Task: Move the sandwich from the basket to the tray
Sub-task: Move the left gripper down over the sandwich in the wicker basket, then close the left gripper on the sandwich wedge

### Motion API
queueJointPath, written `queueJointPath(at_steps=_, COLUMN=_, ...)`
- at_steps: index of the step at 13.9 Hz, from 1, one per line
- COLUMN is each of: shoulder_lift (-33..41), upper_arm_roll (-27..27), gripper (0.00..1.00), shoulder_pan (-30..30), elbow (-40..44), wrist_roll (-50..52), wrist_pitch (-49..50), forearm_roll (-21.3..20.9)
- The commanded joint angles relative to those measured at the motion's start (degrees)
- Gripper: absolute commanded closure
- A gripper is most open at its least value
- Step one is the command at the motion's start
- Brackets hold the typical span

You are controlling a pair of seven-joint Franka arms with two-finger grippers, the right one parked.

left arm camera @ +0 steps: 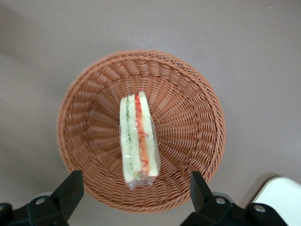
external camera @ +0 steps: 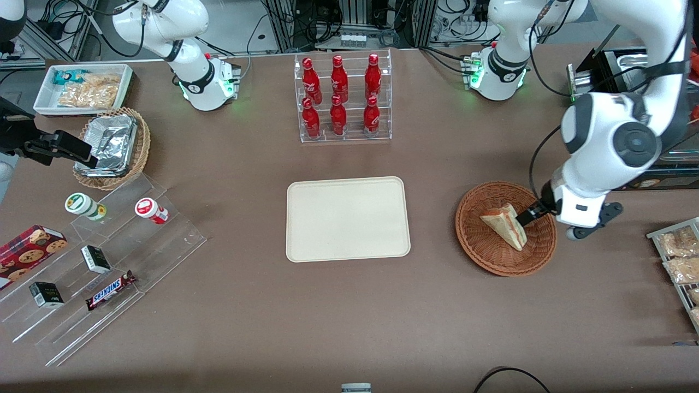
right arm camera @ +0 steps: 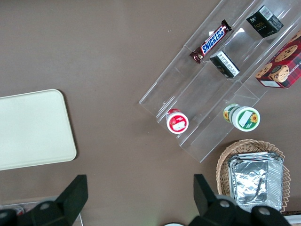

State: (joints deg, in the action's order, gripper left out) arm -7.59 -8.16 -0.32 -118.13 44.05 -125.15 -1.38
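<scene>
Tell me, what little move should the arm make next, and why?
Probably lower straight down. The gripper hangs open above the basket, fingers spread wider than the sandwich, which stands on edge between their lines and is not yet touched. Closing now would likely grab air.

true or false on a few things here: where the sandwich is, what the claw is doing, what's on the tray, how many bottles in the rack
1. The sandwich lies in the basket. True.
2. The claw is shut on the sandwich. False: its fingers are spread open above the basket, gripping nothing.
3. The tray already holds a sandwich. False: nothing lies on it.
4. The clear rack holds six red bottles. True.
5. The tray is touching the basket. False: bare table shows between them.
</scene>
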Motion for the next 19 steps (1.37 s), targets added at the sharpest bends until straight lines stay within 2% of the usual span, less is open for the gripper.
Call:
queueJointPath(at_steps=1, shoulder_lift=1.0, upper_arm_roll=0.17, gripper=0.0, shoulder_pan=-0.73, elbow=-8.23, wrist_roll=6.13, wrist_pitch=-8.49, forearm_roll=0.41)
queueJointPath(at_steps=3, shoulder_lift=-1.1, upper_arm_roll=0.17, gripper=0.0, shoulder_pan=-0.73, elbow=-10.01, wrist_roll=9.81, wrist_pitch=-12.31, forearm_roll=0.5)
queueJointPath(at_steps=10, shoulder_lift=-7.61, upper_arm_roll=0.17, gripper=0.0, shoulder_pan=-0.82, elbow=-10.01, wrist_roll=10.45, wrist_pitch=-18.9, forearm_roll=0.5)
queueJointPath(at_steps=11, shoulder_lift=-8.05, upper_arm_roll=0.17, gripper=0.03, shoulder_pan=-0.82, elbow=-9.93, wrist_roll=10.45, wrist_pitch=-19.17, forearm_roll=0.5)
queueJointPath(at_steps=13, shoulder_lift=-8.41, upper_arm_roll=0.17, gripper=0.62, shoulder_pan=-0.82, elbow=-9.75, wrist_roll=10.45, wrist_pitch=-19.17, forearm_roll=0.5)
queueJointPath(at_steps=14, shoulder_lift=-8.49, upper_arm_roll=0.17, gripper=0.84, shoulder_pan=-0.82, elbow=-9.75, wrist_roll=10.36, wrist_pitch=-19.08, forearm_roll=0.5)
queueJointPath(at_steps=15, shoulder_lift=-8.41, upper_arm_roll=0.17, gripper=0.91, shoulder_pan=-0.82, elbow=-9.66, wrist_roll=10.36, wrist_pitch=-19.0, forearm_roll=0.5)
queueJointPath(at_steps=16, shoulder_lift=-8.14, upper_arm_roll=0.17, gripper=0.94, shoulder_pan=-0.82, elbow=-9.23, wrist_roll=10.18, wrist_pitch=-18.65, forearm_roll=0.5)
queueJointPath(at_steps=18, shoulder_lift=-6.22, upper_arm_roll=0.17, gripper=0.95, shoulder_pan=-0.82, elbow=-8.08, wrist_roll=9.66, wrist_pitch=-15.77, forearm_roll=0.33)
queueJointPath(at_steps=19, shoulder_lift=-4.99, upper_arm_roll=0.17, gripper=0.95, shoulder_pan=-0.82, elbow=-5.64, wrist_roll=9.31, wrist_pitch=-10.78, forearm_roll=0.15)
